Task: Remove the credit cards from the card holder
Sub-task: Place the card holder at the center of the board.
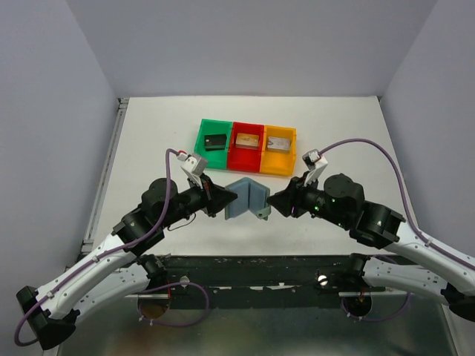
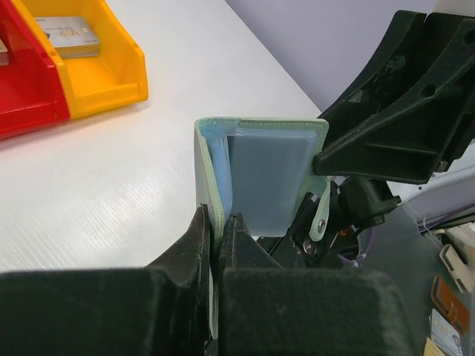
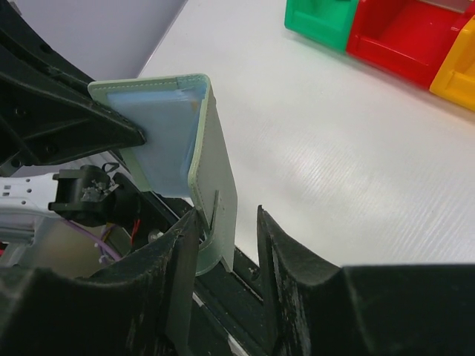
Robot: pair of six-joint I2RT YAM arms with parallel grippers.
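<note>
One card holder [image 2: 271, 174] cover was pinched in left gripper [image 2: 218, 216], right gripper [image 3: 226, 216] gaped round the other; looked light + floppy, grip edges imo.

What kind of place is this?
Probably a robot test booth: a left arm and a right arm bolted at a white table, plain grey walls around it, and coloured bins lined up holding cards.
</note>
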